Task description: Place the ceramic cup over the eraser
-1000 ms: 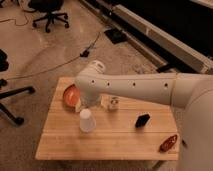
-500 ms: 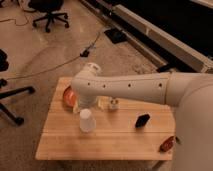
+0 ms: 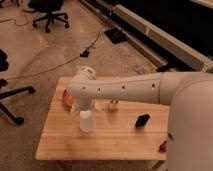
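Note:
The ceramic cup [image 3: 86, 122] is plain white and stands upright on the wooden table [image 3: 115, 142], left of centre. The eraser [image 3: 142, 120] is a small black block lying on the table well to the cup's right, apart from it. My white arm reaches in from the right, and its wrist bends down over the cup. My gripper [image 3: 86, 110] hangs directly above the cup's top, still several centimetres above its rim. It does not have hold of the cup.
A small white bottle [image 3: 113, 105] stands between cup and eraser, further back. An orange bowl [image 3: 66, 98] sits at the back left, mostly behind my arm. A red-brown object [image 3: 163, 146] lies at the table's right edge. Office chairs [image 3: 47, 12] and cables are on the floor.
My arm has moved only slightly left and down, and the gripper is still over the cup. The cup and eraser have not moved.

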Tool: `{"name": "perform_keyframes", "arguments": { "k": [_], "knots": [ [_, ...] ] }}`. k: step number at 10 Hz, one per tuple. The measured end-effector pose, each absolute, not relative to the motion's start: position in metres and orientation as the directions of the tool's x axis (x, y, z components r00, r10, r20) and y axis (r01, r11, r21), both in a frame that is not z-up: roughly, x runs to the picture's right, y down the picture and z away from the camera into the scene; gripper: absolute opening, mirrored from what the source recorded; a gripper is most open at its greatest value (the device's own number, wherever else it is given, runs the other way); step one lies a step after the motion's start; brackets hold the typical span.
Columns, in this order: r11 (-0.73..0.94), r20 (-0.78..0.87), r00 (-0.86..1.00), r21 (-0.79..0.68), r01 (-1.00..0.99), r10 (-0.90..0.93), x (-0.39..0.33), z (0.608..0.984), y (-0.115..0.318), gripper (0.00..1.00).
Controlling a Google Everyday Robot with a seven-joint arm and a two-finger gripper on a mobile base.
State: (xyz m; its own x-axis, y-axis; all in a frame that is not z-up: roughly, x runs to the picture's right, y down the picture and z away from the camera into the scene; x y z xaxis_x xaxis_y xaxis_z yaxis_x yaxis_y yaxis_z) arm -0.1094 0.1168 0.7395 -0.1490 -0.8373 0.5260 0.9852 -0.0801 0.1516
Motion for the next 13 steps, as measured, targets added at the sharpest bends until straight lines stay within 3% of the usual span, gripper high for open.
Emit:
{"name": "perform_keyframes", "arguments": {
  "k": [13],
  "knots": [
    [-0.141,0.502,-0.199,0.152,0.978,-0.842,-0.130,0.757,0.135,0.80]
  ]
}}
